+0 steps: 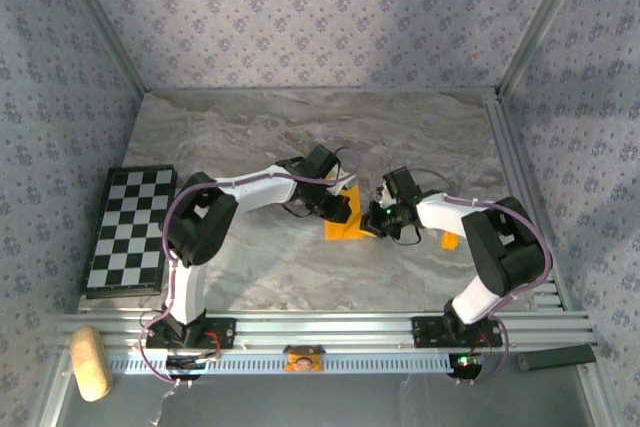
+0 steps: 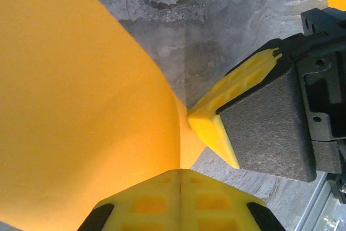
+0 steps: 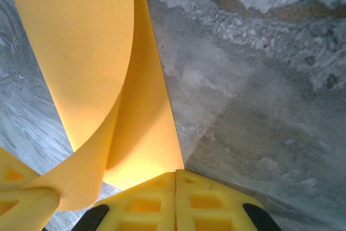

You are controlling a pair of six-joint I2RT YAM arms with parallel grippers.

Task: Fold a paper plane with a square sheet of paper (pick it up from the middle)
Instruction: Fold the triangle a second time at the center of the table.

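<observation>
Item: square sheet of paper (image 1: 347, 228), centre of tabletop (image 1: 300, 137), curled over itself. Left hand (image 2: 179, 201) clenched on its 9 o'clock edge; right hand (image 3: 175, 201) clenched on its 3 o'clock edge. Step, judged: early fold in hand. Next calls for aligning edges, pressing crease flat.

In the overhead view the left arm (image 1: 250, 187) rises from the lower left, bends at its dark elbow and reaches right toward the middle of the frame. The right arm (image 1: 455, 215) mirrors it from the lower right. The left gripper (image 1: 341, 211) and right gripper (image 1: 373, 221) sit just beside each other at centre, angled downward. In each wrist view that gripper's own yellow fingers (image 2: 162, 204) are pressed together at the bottom edge, pinching the orange paper (image 2: 81, 106).
</observation>
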